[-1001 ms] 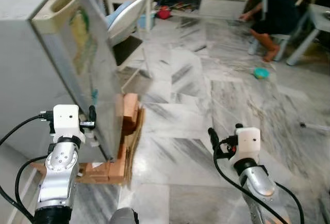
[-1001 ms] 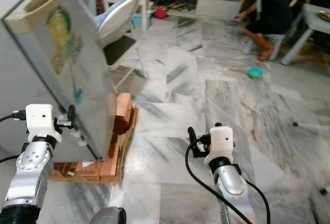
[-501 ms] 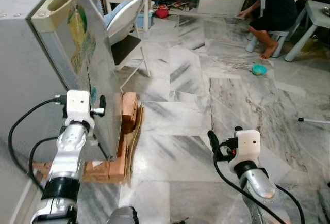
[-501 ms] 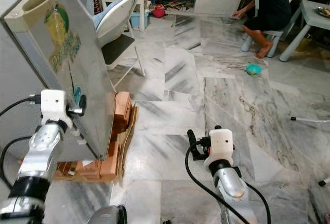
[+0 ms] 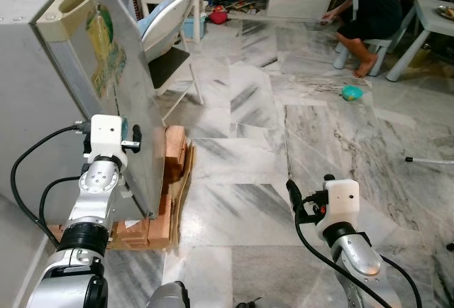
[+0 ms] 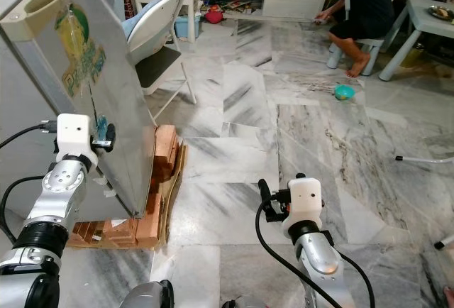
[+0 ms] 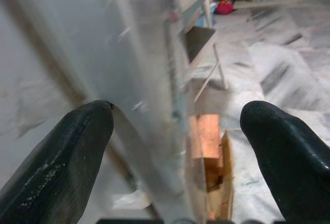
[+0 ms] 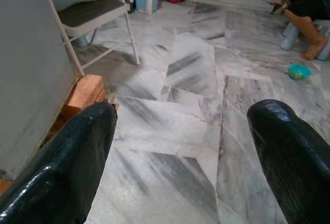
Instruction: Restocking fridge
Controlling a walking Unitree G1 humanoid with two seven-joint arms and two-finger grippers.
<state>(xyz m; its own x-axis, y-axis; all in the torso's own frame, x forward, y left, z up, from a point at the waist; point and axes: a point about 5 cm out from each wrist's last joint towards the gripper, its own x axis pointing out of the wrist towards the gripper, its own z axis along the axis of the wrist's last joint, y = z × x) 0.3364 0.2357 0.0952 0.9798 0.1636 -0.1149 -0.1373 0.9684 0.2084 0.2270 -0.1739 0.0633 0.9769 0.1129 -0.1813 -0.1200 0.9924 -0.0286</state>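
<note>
The grey fridge [image 5: 28, 95] stands at the left, and its silver door [image 5: 124, 88] carries a green and yellow sticker. My left gripper [image 5: 135, 139] is held up at the door's lower free edge. In the left wrist view it [image 7: 175, 123] is open, and the door edge [image 7: 154, 79] runs between the two spread fingers [image 7: 67, 146] without touching either. My right gripper [image 5: 292, 193] hangs low over the marble floor, open and holding nothing, as the right wrist view [image 8: 180, 126] also shows.
The fridge rests on wooden blocks [image 5: 174, 159] and cardboard. A white folding chair [image 5: 170, 31] stands just beyond the door. A person [image 5: 365, 3] sits on a stool at the back right, near a teal bowl [image 5: 351, 92] and a white table [image 5: 434, 13].
My left gripper has moved a little toward the fridge door's edge. The camera has tilted a little. The right gripper has moved a little.
</note>
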